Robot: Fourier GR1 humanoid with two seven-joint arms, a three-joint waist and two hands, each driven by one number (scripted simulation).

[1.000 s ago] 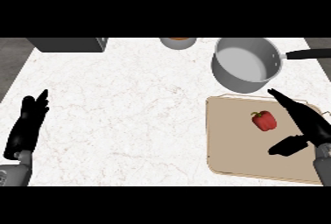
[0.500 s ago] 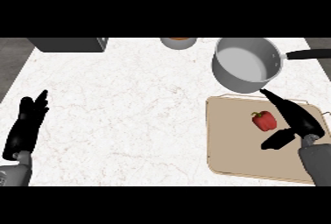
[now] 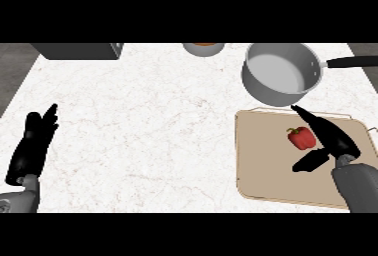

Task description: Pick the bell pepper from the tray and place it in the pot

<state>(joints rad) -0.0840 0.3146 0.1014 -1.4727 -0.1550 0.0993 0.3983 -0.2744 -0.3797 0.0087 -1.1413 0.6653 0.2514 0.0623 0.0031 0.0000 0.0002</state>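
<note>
Head view has us early in the job — bell pepper [image 3: 300,138] sits on the tray [image 3: 258,165], not yet lifted; right hand [image 3: 328,137] just beside it, fingers straight, thumb apart; pot [image 3: 280,72] waits nearby; left hand [image 3: 33,142] rests open — grasp, lift & drop left.

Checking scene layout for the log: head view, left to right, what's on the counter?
Left hand → dark box at the far edge → small bowl → tray → bell pepper → right hand.

Both hands [image 3: 33,145] [image 3: 328,135] open, fingers straight
</note>
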